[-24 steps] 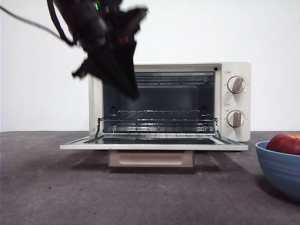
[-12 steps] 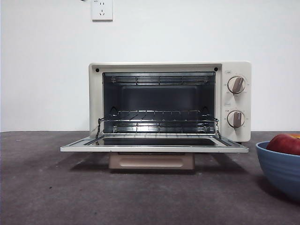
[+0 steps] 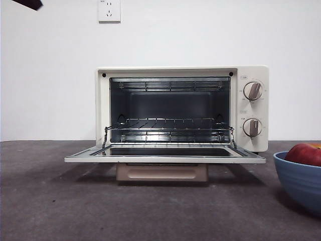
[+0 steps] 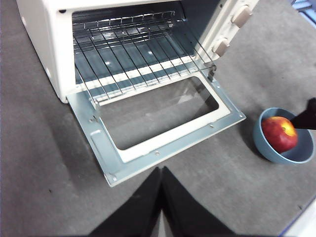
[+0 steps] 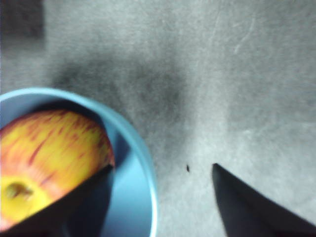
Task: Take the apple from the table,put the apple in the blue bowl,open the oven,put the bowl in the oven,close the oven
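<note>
The cream-white oven (image 3: 251,105) stands with its glass door (image 3: 165,156) folded down flat and the wire rack (image 3: 168,123) bare. On the right of the table (image 3: 100,211), the blue bowl (image 3: 301,183) holds the apple (image 3: 305,153). My right gripper (image 5: 162,168) is open and straddles the rim of the bowl (image 5: 133,182), one jaw inside next to the apple (image 5: 49,143) and the other outside. My left gripper (image 4: 161,173) is shut on nothing, high above the table before the open door (image 4: 163,143). In the front view only a black tip (image 3: 27,4) shows.
The beige bar handle (image 3: 161,172) hangs under the lowered door's front edge. Two knobs (image 3: 252,90) sit on the oven's right panel. A wall socket (image 3: 109,10) is above the oven.
The dark arm that hung in front of the oven's left side has risen out of the front view, leaving only a black tip at the top left corner. Oven and bowl are unmoved.
</note>
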Controlling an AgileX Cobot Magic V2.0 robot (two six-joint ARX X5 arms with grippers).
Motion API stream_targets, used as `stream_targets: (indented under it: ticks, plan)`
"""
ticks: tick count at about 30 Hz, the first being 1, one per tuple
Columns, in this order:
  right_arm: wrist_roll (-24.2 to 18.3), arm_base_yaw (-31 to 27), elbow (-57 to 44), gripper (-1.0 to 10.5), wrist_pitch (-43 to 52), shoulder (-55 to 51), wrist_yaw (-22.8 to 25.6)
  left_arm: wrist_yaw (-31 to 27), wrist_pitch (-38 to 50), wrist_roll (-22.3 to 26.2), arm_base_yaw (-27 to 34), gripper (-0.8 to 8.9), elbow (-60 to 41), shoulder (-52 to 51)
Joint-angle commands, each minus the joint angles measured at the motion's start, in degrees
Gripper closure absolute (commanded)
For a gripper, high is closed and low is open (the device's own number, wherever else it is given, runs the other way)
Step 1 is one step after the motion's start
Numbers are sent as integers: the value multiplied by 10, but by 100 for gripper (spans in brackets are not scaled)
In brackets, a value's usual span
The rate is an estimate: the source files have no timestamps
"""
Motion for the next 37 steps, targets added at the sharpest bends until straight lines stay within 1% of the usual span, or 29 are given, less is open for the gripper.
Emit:
stream_targets:
  ticks: [1,5,8,13,18,21,24,29,34,37]
  plan:
    - [-9,1,1,720,11,23,-3,2,-7,-14,-2,806,0,-27]
    - [-11,3,1,877,24,35,-31,1,-12,-30,-2,806,0,-82]
    - [-13,3,1,936,19,35,-32,0,-15,-36,-2,806,0,-102]
    - [-13,3,1,943,19,35,-34,0,-21,-39,-2,806,0,-106]
    - [-11,4,2,943,25,22,-76,0,-31,-39,-2,806,0,-106]
    - [7,17,7,943,27,-8,-102,0,-30,-39,-2,806,0,-106]
    - [33,45,30,943,27,-32,-102,0,-29,-39,-2,806,0,-106]
    - [77,94,85,943,42,-34,-99,0,-29,-38,-2,806,0,-106]
    - [131,139,132,943,110,6,-91,0,-29,-38,-2,806,0,-106]
    - [143,156,171,943,124,54,-65,0,-29,-38,-2,806,0,-106]
